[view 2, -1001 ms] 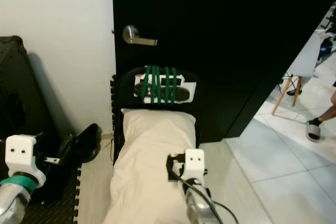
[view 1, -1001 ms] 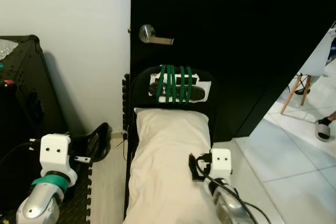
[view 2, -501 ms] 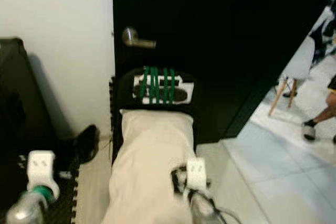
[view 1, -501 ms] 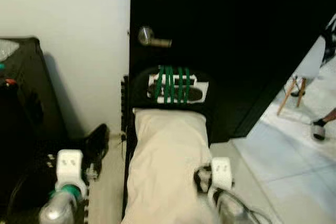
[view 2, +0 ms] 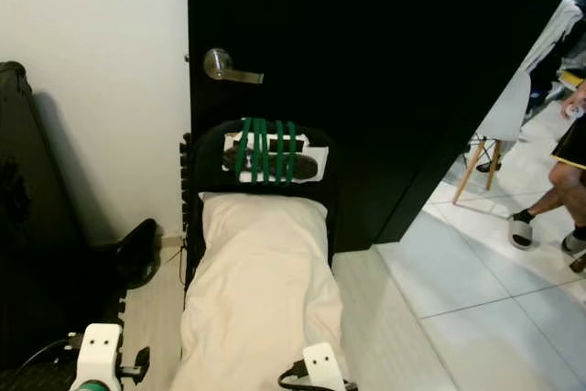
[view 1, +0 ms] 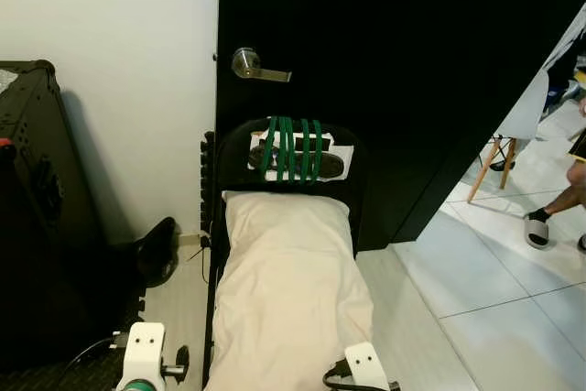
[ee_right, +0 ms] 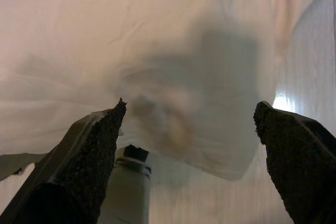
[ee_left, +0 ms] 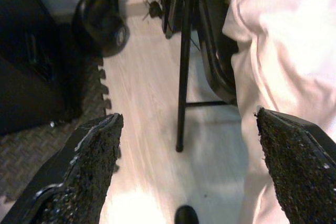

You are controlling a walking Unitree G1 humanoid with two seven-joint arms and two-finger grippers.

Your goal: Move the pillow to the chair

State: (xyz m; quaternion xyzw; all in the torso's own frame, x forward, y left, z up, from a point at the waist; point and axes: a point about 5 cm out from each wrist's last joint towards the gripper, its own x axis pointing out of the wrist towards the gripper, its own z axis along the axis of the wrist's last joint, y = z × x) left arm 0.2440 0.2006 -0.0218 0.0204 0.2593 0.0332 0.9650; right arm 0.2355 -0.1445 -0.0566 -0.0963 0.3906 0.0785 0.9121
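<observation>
Since both arms were drawn back and low, pillow [view 1: 291,290] is left resting on chair [view 1: 233,144]; left hand [ee_left: 189,171] and right hand [ee_right: 189,150] spread wide, empty; placement judged complete.

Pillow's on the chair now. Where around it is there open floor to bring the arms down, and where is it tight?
Open: the white tile floor right of the chair, toward the person's foot. A narrower wood strip lies between the chair's legs and the black case. Tight: behind the pillow, where the chair back meets the door, and by the black shoe.
</observation>
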